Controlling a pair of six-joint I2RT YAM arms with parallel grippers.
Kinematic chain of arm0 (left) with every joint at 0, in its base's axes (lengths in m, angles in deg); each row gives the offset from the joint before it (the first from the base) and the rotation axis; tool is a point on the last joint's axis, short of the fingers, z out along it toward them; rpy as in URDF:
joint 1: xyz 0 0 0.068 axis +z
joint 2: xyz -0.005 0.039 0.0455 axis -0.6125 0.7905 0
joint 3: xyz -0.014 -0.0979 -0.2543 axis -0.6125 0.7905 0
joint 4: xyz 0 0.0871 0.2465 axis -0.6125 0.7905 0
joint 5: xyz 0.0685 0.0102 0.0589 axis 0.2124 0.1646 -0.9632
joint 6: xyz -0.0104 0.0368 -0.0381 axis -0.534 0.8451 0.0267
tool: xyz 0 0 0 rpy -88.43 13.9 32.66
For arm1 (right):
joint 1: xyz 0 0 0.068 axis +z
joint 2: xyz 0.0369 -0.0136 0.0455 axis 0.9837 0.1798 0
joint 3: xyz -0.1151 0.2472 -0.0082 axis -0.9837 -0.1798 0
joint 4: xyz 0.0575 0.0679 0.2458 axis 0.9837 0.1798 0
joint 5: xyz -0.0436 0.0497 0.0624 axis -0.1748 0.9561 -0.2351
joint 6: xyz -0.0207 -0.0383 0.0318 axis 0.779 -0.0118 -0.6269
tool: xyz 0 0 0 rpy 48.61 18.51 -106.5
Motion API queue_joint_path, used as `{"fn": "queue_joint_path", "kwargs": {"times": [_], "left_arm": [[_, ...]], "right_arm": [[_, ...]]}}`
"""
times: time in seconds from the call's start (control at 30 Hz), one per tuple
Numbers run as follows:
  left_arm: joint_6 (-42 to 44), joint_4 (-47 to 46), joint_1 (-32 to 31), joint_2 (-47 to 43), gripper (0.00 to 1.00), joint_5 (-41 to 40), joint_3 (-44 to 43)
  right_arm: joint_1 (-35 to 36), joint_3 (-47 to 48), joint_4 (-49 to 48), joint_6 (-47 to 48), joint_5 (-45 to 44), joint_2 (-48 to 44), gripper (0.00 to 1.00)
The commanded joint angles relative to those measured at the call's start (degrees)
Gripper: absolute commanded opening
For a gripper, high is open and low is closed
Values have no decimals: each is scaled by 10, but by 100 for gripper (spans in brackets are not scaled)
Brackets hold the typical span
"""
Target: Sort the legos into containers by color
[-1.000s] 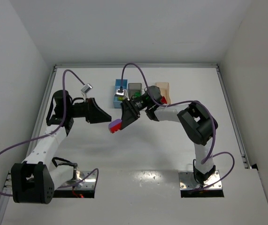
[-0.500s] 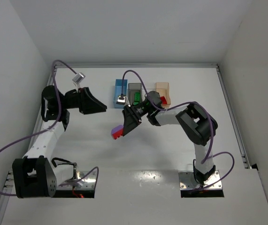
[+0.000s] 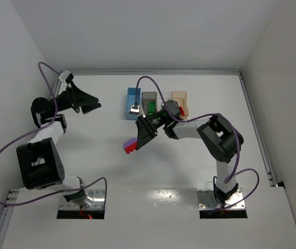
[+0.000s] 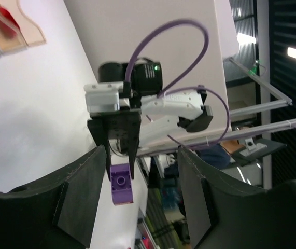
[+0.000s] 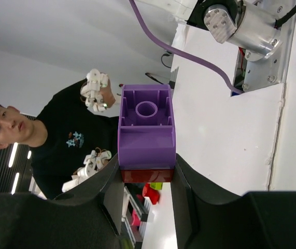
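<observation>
My right gripper [image 3: 136,141] is shut on a stack of two legos, a purple brick [image 5: 146,127] joined to a red brick [image 5: 146,175]; the fingers pinch the red one. The stack [image 3: 130,146] hangs over the table's middle. In the left wrist view the purple brick [image 4: 121,182] shows end-on under the right gripper's fingers. My left gripper [image 3: 92,102] is far off at the back left, open and empty [image 4: 141,171]. The containers stand in a row at the back: blue [image 3: 132,98], dark grey [image 3: 148,97] with a green lego [image 3: 150,107], and pale orange [image 3: 180,97] with a red lego [image 3: 181,110]. My right arm hides the space between grey and orange.
Metal rails run along the table's left [image 3: 51,111] and right [image 3: 255,129] edges, with white walls beyond. The right arm's purple cable [image 3: 148,79] loops over the bins. A person in black [image 5: 59,140] shows in the background of the right wrist view.
My left arm has swung back and to the left, away from the stack, and its jaws have spread wider. The right gripper kept the purple-and-red stack and shifted slightly toward the near side.
</observation>
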Motion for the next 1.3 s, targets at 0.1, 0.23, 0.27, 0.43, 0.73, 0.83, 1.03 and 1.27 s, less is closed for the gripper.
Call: {"fn": "queue_joint_path", "kwargs": {"times": [0.1, 0.23, 0.27, 0.43, 0.73, 0.83, 1.03, 1.27], "left_arm": [[-95, -320, -96, -49, 64, 79, 82], [-95, -326, -55, -78, 64, 79, 55], [-109, -326, -38, -85, 64, 74, 45], [-156, -331, 68, -92, 66, 54, -16], [-241, -331, 164, -79, 92, 78, -106], [-234, -326, 164, -65, 99, 78, -129], [-269, -326, 164, -34, 99, 78, -134], [-270, -326, 121, -81, 99, 32, -92]], "right_arm": [[4, 12, -112, 9, 56, -14, 1], [4, 6, -112, 9, 56, -25, 1], [4, 6, -112, 9, 56, -25, 1], [10, 11, -112, 9, 56, -19, 1], [21, 21, -107, 9, 56, -14, 1], [27, 28, -102, 9, 56, -8, 1], [27, 22, -85, 14, 56, -20, 1], [27, 22, -68, 19, 56, -26, 1]]}}
